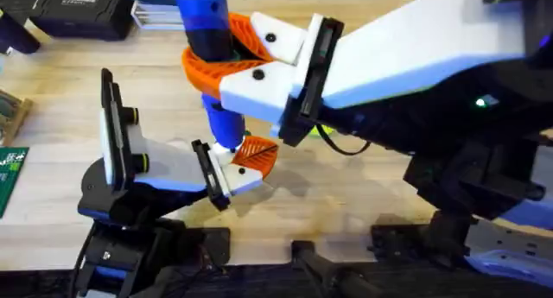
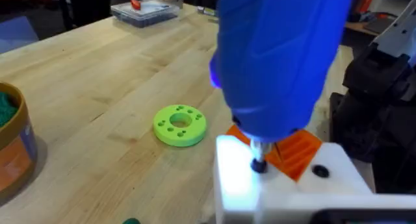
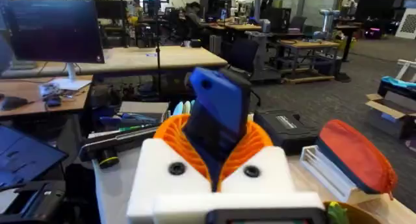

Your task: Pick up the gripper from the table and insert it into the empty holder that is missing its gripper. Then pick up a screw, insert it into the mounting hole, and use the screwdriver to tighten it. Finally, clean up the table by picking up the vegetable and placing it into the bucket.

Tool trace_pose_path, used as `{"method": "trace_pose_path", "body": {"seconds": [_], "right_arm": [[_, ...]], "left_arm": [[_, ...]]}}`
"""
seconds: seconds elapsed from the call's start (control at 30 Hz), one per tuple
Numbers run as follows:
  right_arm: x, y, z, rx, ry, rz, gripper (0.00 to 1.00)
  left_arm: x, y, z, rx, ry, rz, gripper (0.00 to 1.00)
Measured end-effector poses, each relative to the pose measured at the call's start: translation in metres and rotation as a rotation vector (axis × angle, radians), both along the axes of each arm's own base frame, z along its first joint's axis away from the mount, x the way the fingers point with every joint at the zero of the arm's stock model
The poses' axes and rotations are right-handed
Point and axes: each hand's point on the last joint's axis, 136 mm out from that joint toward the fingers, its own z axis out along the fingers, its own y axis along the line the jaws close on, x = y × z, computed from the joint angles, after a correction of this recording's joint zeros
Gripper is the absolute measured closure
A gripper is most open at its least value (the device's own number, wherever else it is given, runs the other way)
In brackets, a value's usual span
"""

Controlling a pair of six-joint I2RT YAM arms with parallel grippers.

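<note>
My right gripper [image 1: 216, 49] is shut on the blue screwdriver [image 1: 210, 26], which stands nearly upright between its orange ribbed pads [image 3: 260, 141]. The screwdriver's dark tip [image 2: 259, 164] presses on the white holder [image 2: 260, 185] at the end of the left arm's black finger bar [image 1: 206, 170]. The orange gripper [image 1: 257, 154] pad sits in that holder, right beside the tip. The left gripper [image 1: 229, 173] lies low over the table. The brown-orange bucket [image 2: 14, 156] with its blue band stands farther off. A dark green sliver [image 2: 130, 221] may be the vegetable.
A bright green ring disc [image 2: 180, 125] lies on the wood between the bucket and the holder. A clear box [image 2: 144, 11] and a black case [image 1: 78, 9] stand at the back. A green circuit board [image 1: 10, 173] lies at the left edge.
</note>
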Motion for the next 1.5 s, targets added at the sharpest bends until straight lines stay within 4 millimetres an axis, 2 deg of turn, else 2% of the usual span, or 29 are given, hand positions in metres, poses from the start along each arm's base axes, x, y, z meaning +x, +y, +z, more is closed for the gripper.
{"method": "trace_pose_path", "body": {"seconds": [0.7, 0.83, 1.03, 1.17, 1.23, 1.33, 1.43, 1.5], "right_arm": [[-0.003, 0.001, 0.001, 0.002, -0.012, 0.012, 0.973], [-0.009, -0.002, 0.009, 0.059, -0.059, 0.026, 0.973], [-0.019, -0.021, 0.05, 0.181, -0.159, 0.006, 0.973], [-0.019, -0.028, 0.059, 0.206, -0.188, -0.005, 0.973], [-0.012, -0.028, 0.053, 0.178, -0.189, -0.026, 0.973], [0.012, -0.031, 0.029, 0.058, -0.18, -0.099, 0.973], [0.052, -0.047, -0.009, -0.123, -0.157, -0.248, 0.973], [0.088, -0.073, -0.045, -0.293, -0.123, -0.398, 0.973]], "left_arm": [[0.0, 0.0, 0.0, -0.001, 0.003, -0.001, 0.986], [0.001, 0.0, 0.001, 0.0, -0.012, 0.003, 0.986], [0.0, 0.0, 0.0, 0.004, -0.012, -0.001, 0.986], [0.0, 0.0, 0.0, 0.004, -0.013, -0.001, 0.986], [0.0, 0.0, 0.0, 0.004, -0.013, -0.001, 0.986], [0.0, 0.0, 0.0, 0.004, -0.013, -0.001, 0.986], [0.0, 0.0, 0.0, 0.005, -0.013, -0.001, 0.986], [0.0, 0.0, 0.0, 0.004, -0.013, -0.001, 0.986]]}}
